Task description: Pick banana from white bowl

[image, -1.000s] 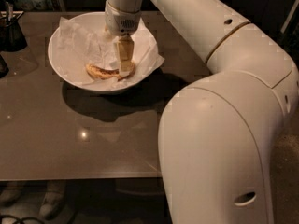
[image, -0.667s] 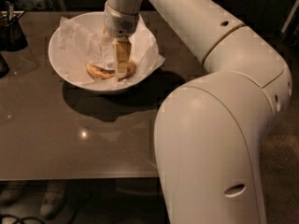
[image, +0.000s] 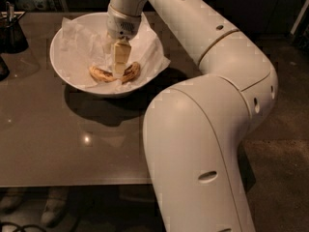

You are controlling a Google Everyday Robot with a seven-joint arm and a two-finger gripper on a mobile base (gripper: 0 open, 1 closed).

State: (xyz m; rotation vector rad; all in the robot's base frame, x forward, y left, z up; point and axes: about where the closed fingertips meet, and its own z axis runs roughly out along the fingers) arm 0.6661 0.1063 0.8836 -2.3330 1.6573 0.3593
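Observation:
The white bowl (image: 57, 66) stands on the brown table at the back left, lined with crumpled white paper (image: 77, 42). The banana (image: 100, 74), yellow-brown with dark speckles, lies across the bottom of the bowl. My gripper (image: 118, 71) reaches straight down into the bowl from the arm above. Its tip is at the middle of the banana and covers that part. The banana's two ends stick out to the left and right of it.
A dark cup (image: 12, 33) stands at the table's far left, and another dark object (image: 2, 67) is cut by the left edge. My large white arm (image: 203, 129) fills the right side. The table's front edge (image: 72, 183) runs below, with shoes under it.
The gripper has shifted slightly left over the banana's middle and the arm's elbow has swung a little left. The banana and bowl have not moved.

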